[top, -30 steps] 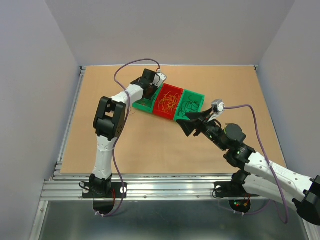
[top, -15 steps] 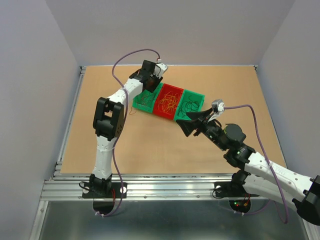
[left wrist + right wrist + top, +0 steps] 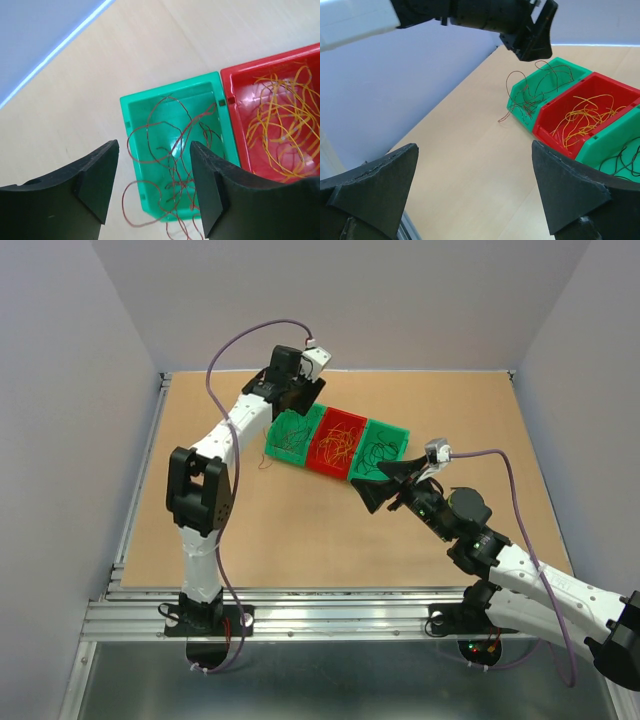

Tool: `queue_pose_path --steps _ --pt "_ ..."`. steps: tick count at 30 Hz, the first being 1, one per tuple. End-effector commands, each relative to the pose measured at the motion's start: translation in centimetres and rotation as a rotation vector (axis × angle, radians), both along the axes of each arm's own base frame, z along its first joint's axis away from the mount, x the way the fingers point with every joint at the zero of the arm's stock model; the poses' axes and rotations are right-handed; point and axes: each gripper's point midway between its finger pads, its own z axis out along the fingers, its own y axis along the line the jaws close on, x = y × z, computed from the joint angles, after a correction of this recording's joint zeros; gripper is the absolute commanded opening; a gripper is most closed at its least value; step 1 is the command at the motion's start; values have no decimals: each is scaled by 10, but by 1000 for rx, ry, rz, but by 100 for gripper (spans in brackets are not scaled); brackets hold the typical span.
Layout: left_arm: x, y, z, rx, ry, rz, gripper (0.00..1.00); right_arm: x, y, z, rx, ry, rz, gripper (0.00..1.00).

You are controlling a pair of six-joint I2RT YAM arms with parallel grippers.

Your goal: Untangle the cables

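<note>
So the cables sit in three bins lined up side by side on the surface (image 3: 300,530). The red-brown cables (image 3: 172,150) are in the left green bin (image 3: 170,86), the orange-yellow cables (image 3: 282,125) in the red bin (image 3: 233,125) in the middle, and the dark green cables (image 3: 625,162) in the right green bin (image 3: 615,135).

The red-brown bunch is a loose nest of loops, so there's no real long axis to line up with. A stray loop or two hangs over the bin's near-left corner onto the surface. That's the bit I'd watch.

What the next move turns on: the left end effector (image 3: 154,155) hangs right over the left green bin, looking down at a slant into the red-brown tangle. It's up in the air, not touching bin or wire. It's clearly the nearer arm for that bunch, so going back in would be pretty much a straight drop.

Its fingers are well apart with nothing pinched between them. The strands you see in the gap are just lying in the bin below.

The right end effector (image 3: 474,150) sits off the near side of the row, closest to the right green bin. It's spread very wide, it's empty, and it isn't touching anything.
</note>
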Motion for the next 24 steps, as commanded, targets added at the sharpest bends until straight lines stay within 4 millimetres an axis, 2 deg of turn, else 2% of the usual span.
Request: queue_pose_path --steps 1,2,3,4,5,6,7,8,9,10,11,12,13,14,15,17,19,24 --pt "-28 10 59 -81 -83 -13 74 0 0 2 9 -5 -13 100" --pt "-32 11 65 -111 -103 -31 76 1 -1 3 1 -12 -17 100" --pt "-51 17 67 -132 -106 -41 78 6 -5 -1 -11 5 -55 100" --pt "-60 21 69 -158 -118 -47 86 11 -10 -4 -13 24 -95 100" --pt "-65 20 83 -211 -175 -75 89 15 -14 -1 -8 36 -126 100" --pt "-72 29 87 -237 -200 -72 94 17 -17 -6 -23 50 -149 100" --pt "-96 40 86 -267 -208 -69 99 22 -26 -5 -18 53 -198 100" --pt "-102 43 98 -302 -265 -87 99 22 -28 -7 -13 60 -211 100" --pt "-111 51 100 -316 -288 -76 99 21 -30 -6 -8 57 -212 100" --pt "-133 69 98 -329 -316 -47 99 20 -31 -4 -3 48 -208 100" --pt "-139 78 107 -359 -371 -17 99 18 -33 0 8 40 -206 100" --pt "-158 89 128 -387 -454 -2 99 16 -34 1 14 34 -206 100" --pt "-170 99 98 -383 -429 35 99 17 -36 1 20 34 -218 100" --pt "-176 110 102 -401 -483 85 99 16 -39 2 27 32 -227 100" --pt "-196 118 91 -412 -509 104 99 16 -41 3 35 35 -233 100" --pt "-211 124 89 -433 -572 105 99 18 -47 3 50 39 -262 100" --pt "-231 129 72 -438 -614 93 99 18 -49 2 51 40 -273 100" --pt "-248 132 72 -444 -697 66 99 22 -50 -2 33 44 -293 100"
